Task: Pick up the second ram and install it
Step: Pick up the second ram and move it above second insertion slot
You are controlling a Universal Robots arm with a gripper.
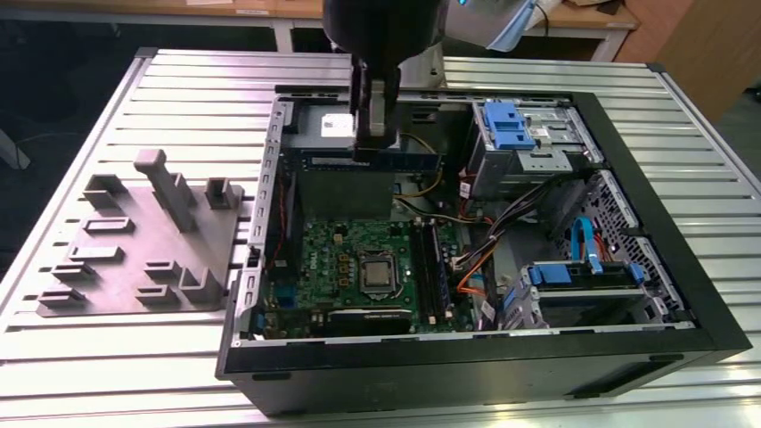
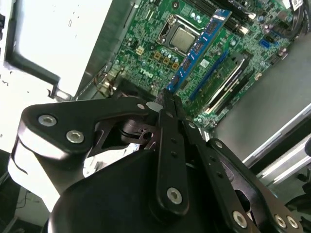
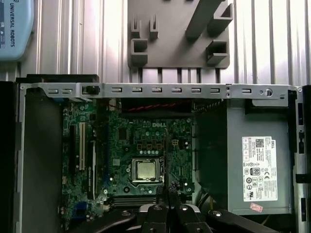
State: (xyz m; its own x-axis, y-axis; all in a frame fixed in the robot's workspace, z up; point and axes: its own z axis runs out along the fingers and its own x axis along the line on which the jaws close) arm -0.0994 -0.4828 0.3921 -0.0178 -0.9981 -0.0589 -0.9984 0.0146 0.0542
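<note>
- Found the second ram (image 2: 199, 46) pinched in the gripper (image 2: 166, 99) — fingers closed tight on the stick, its blue-faced length projecting past the tips in the second wrist view.
- Showed in the exterior view as a narrow, level strip (image 1: 405, 161), gripped near its middle and hanging in the air.
- Sat above the open computer case (image 1: 476, 366), over the green motherboard, and touched nothing but the fingers.
- Not seated — stayed clear of the green motherboard (image 1: 339, 250) and apart from the long black slots (image 1: 430, 267), which ran along the exterior view's right of the CPU socket (image 1: 378, 272).
- In the first wrist view, looked down past the closed fingertips onto the board, with the socket just beyond the tips and the power-supply box beside the board.
- Drive cages with blue tabs (image 1: 511, 125) filled the case on the exterior view's right, with a tangle of orange and black cables (image 1: 476, 267) between them and the board.
- Grey fixture tray (image 1: 131, 223) lay flat on the slatted table (image 1: 119, 357), just beside the case on the exterior view's left and well apart from the stick.
</note>
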